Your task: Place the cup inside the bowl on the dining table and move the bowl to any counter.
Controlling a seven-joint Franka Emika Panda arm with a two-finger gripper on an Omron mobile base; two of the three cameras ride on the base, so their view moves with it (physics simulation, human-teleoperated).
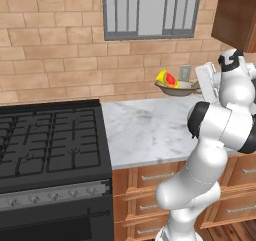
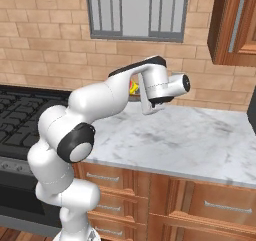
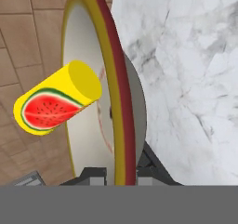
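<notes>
Carrying the bowl (image 1: 176,88) with the cup (image 1: 167,79) lying tilted inside it, the gripper (image 3: 120,174) was closed on the bowl's rim, one finger on each side of that rim in the hand view. You could judge the first step complete: the yellow cup with its watermelon mark rested on the bowl's pale inner face and leaned past its edge. You could also judge the second step nearly done, since the load hung above the counter (image 1: 150,130), close to the tan brick wall (image 1: 60,50), and was not yet set down. The bowl appeared clear of the marble, though the base views did not settle how high it hung. What remained was lowering the bowl flat onto the worktop and opening the fingers. You should have noted that the cup lay loose on its side; my judgement was that any further tilt of the bowl could let it roll out. A black stove (image 1: 50,140) stood just to the left of the counter, well apart from the bowl. A grey-framed window (image 1: 150,10) sat above on the wall, and a brown wall cabinet (image 2: 235,25) hung to the right, above the worktop. A wall outlet (image 1: 185,73) sat just behind the bowl. Nothing lay on the marble beneath the bowl, so the wall close behind was the only obstruction to mind.
</notes>
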